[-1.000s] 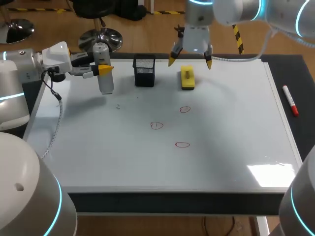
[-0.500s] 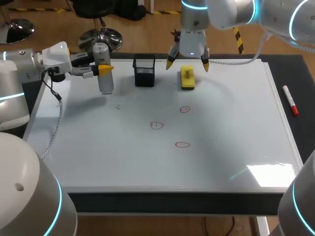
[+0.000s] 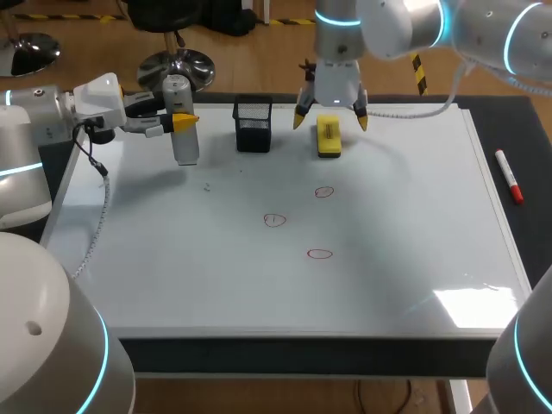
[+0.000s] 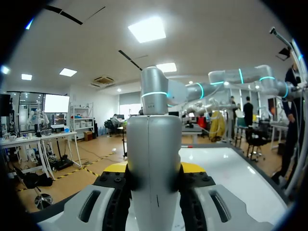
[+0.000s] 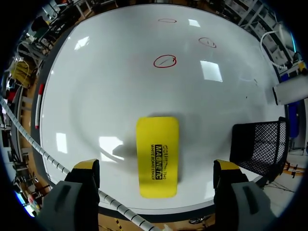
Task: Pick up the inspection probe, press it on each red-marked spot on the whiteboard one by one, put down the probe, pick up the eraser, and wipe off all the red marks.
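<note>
Eraser [image 5: 157,144] looks light and stiff (probably soft felt beneath), so the right gripper [image 5: 156,166], wide open above it, should take it across its long sides.

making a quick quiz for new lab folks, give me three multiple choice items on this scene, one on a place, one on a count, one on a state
1. Where does the eraser lie?
A) on the whiteboard beside the mesh basket
B) inside the basket
C) off the whiteboard

2. How many red circles are on the whiteboard?
A) two
B) three
C) five

3. How is the right gripper?
A) shut on the eraser
B) shut on the basket
C) open over the eraser

Answers: 1 A, it lies flat on the board next to the basket. 2 B, three circles show mid-board. 3 C, its yellow tips stand wide on either side of the eraser, touching nothing.
</note>
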Available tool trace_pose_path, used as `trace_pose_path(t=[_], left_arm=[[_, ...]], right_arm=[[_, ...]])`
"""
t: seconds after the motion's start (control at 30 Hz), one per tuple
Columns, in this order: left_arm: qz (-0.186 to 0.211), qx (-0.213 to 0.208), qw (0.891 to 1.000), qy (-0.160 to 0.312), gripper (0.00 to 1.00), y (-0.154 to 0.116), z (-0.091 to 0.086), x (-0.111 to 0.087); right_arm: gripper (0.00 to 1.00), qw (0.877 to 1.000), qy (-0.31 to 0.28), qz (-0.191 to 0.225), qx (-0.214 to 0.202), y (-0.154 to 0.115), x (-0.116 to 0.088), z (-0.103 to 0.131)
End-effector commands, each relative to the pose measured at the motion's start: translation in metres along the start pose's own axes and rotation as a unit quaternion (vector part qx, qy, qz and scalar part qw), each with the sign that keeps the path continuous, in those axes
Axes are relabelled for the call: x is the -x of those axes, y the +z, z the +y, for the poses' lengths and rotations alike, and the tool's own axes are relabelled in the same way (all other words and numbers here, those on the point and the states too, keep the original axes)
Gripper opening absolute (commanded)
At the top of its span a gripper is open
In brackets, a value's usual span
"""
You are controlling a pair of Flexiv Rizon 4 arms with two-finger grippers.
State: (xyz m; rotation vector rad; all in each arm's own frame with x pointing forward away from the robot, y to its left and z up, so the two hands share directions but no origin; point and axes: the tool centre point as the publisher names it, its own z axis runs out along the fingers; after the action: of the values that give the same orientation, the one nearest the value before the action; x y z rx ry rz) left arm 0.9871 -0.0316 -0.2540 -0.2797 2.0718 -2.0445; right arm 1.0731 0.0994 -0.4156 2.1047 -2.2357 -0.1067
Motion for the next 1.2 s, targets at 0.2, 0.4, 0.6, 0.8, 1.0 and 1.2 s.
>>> trace_pose_path(t=[0.2, 0.4, 0.6, 0.8, 1.0, 1.2], left_arm=[[-0.001, 0.0, 1.0, 0.001, 0.0, 0.0, -0.001, 0.0], [-0.001, 0.0, 1.0, 0.001, 0.0, 0.0, -0.001, 0.0], [-0.001, 0.0, 1.0, 0.001, 0.0, 0.0, -0.001, 0.0], [-0.001, 0.0, 1.0, 0.001, 0.0, 0.0, -0.001, 0.0], [-0.001, 0.0, 1.0, 0.001, 0.0, 0.0, -0.001, 0.0], [-0.001, 0.0, 1.0, 0.001, 0.0, 0.0, -0.001, 0.0]], right_arm=[[1.0, 1.0, 0.0, 0.007, -0.005, 0.007, 0.003, -0.007], [1.0, 1.0, 0.0, 0.009, -0.008, 0.012, 0.003, -0.009], [1.0, 1.0, -0.002, 0.01, -0.012, 0.012, 0.003, -0.009], [0.63, 1.0, -0.003, 0.008, -0.013, 0.014, 0.002, -0.008], [0.39, 1.0, -0.005, 0.008, -0.015, 0.013, 0.002, -0.007], [0.0, 1.0, -0.006, 0.009, -0.015, 0.013, 0.001, -0.006]])
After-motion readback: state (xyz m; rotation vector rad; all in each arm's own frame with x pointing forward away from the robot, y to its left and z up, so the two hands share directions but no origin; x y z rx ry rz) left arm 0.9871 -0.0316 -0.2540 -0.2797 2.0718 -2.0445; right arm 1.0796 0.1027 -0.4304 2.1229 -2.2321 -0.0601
